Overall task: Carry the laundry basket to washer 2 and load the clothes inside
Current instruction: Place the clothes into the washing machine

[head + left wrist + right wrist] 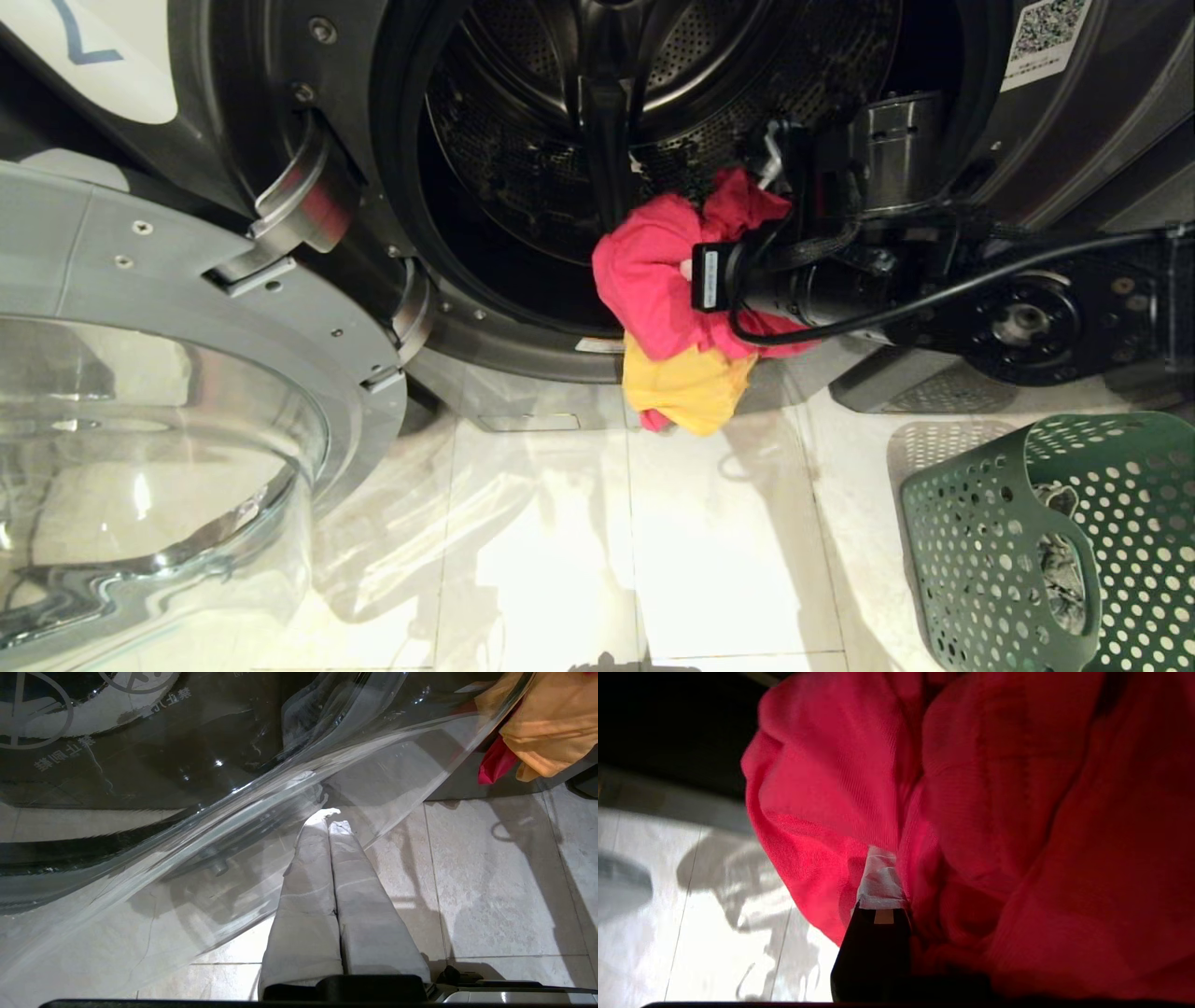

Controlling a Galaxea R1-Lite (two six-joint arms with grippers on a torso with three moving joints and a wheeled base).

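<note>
Right now your clothes (pixel 667 299) hang bunched at the mouth of the washer (pixel 560 168), a red garment (pixel 971 812) on top and a yellow one (pixel 689 387) drooping below it, past the lower rim of the opening and above the floor (pixel 560 541). You hold that bundle with the right gripper (pixel 695 275), which reaches in from the right at the height of the drum opening; its jaws are pinched on the red cloth, and in the right wrist view one taped fingertip (pixel 880 884) is buried in the folds. Behind the bundle you see the dark perforated drum. Your door (pixel 187 392) stands swung wide to the left, its glass bowl facing you. On the floor at the right sits the green laundry basket (pixel 990 523), well apart from the bundle, with some fabric showing through its holes. Your left gripper (pixel 329 823) is parked low beside the door glass, its fingers pressed together on nothing.
</note>
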